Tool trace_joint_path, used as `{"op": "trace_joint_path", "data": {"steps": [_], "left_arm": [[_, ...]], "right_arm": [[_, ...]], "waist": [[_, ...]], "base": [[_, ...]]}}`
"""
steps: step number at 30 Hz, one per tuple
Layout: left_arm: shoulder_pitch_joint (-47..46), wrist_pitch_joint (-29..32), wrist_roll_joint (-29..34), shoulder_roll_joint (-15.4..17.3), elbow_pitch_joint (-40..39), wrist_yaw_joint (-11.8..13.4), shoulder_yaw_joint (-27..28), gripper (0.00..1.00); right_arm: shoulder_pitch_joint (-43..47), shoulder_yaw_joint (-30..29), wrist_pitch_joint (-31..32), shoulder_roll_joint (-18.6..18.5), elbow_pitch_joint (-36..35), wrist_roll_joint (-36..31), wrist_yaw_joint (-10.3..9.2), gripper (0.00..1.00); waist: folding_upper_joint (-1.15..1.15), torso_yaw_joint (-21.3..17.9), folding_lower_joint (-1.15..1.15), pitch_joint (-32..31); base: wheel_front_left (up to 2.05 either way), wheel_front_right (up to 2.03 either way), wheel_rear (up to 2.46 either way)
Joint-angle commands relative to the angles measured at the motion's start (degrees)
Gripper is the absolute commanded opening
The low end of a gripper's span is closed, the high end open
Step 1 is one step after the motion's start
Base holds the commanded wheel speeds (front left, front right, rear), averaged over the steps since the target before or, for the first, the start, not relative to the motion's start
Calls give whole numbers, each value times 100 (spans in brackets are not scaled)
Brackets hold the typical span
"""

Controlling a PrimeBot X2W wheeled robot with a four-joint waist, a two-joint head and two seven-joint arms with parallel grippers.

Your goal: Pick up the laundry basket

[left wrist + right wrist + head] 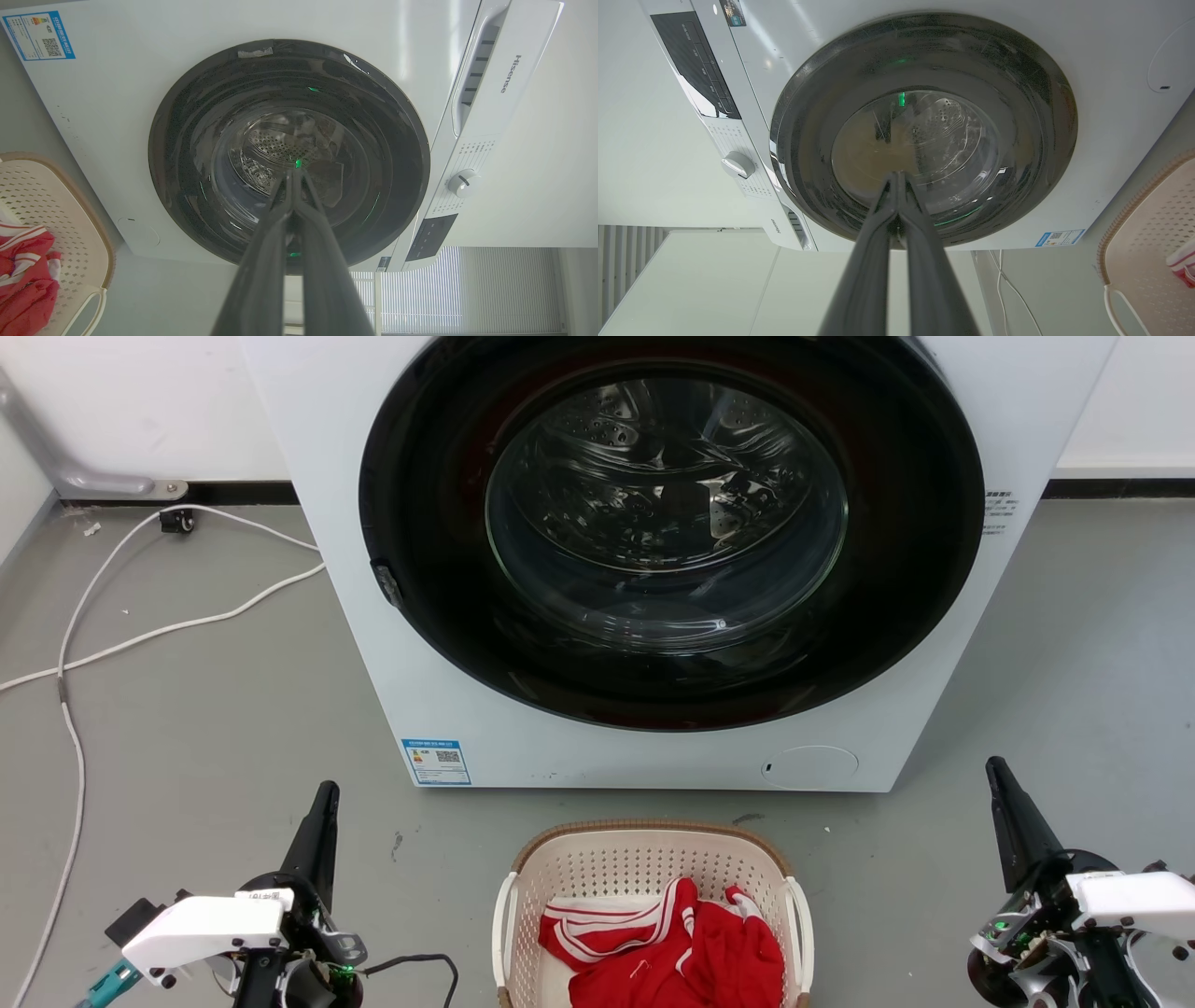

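A: Where's the laundry basket (644,873)?
B: On the floor at six o'clock, just in front of the washer (355,644). A red-and-white garment (691,957) lies inside.
A: And the arms?
B: Left jaws at seven o'clock, right jaws at five, both pressed together, pointing toward the washer, well apart from the basket.
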Motion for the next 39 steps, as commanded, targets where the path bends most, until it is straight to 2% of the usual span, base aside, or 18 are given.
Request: {"op": "trace_joint_path", "data": {"steps": [1,30,31,34,39], "left_arm": [[-57,4,40,-11,7,-13,20,0],[-59,20,44,-19,7,-13,36,0],[7,5,24,-16,12,1,13,100],[132,1,25,-42,159,2,-9,100],[204,-235,91,-40,-27,2,-108,100]], "right_arm": [[-67,-9,4,21,7,-19,0,0],[-69,-24,22,31,9,-35,0,0],[7,-15,4,12,11,-8,0,100],[138,-6,-2,31,140,-9,-1,100],[254,30,-238,31,-122,-136,-1,100]], "waist": [[0,0,0,0],[0,0,0,0],[0,0,0,0],[0,0,0,0],[0,-1,0,-4]], "base": [[0,0,0],[0,0,0],[0,0,0],[0,0,0],[0,0,0]]}}
